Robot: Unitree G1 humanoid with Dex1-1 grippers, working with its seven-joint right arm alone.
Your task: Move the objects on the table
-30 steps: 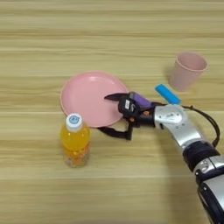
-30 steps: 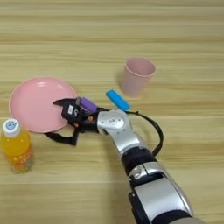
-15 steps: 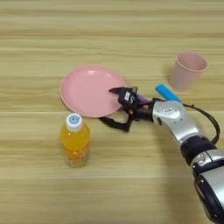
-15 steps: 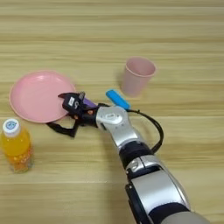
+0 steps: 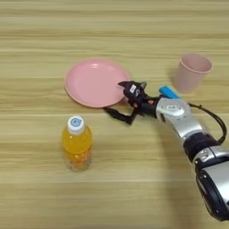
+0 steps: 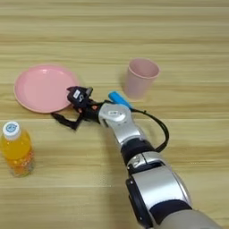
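- Light-brown wooden counter (image 5: 40, 179) of long horizontal planks — fills both views.
- Wide flat pink round plate (image 5: 96, 82) lies left of centre on the counter, empty.
- Small orange-drink bottle with white cap (image 5: 77, 144) stands upright nearer the robot than the plate, apart from it, a little left of the plate's middle.
- Pale pink plastic cup (image 5: 192, 73) stands upright, mouth up, off to the right, well apart from the plate.
- Right arm: silver forearm (image 5: 180, 116) comes in from the lower right, with a black cable looped beside it and a small blue block (image 5: 168, 92) on the counter just beyond the wrist.
- Right hand (image 5: 120, 99), two black fingers, is at the plate's right near edge — fingers spread apart, the plate's rim between them.
- Upper finger (image 5: 127, 85) sits over or at the plate's rim; cannot tell if it touches.
- Lower finger (image 5: 117, 114) lies low on the bare counter just outside the plate's rim.
- Hand is well apart from the bottle and from the cup.
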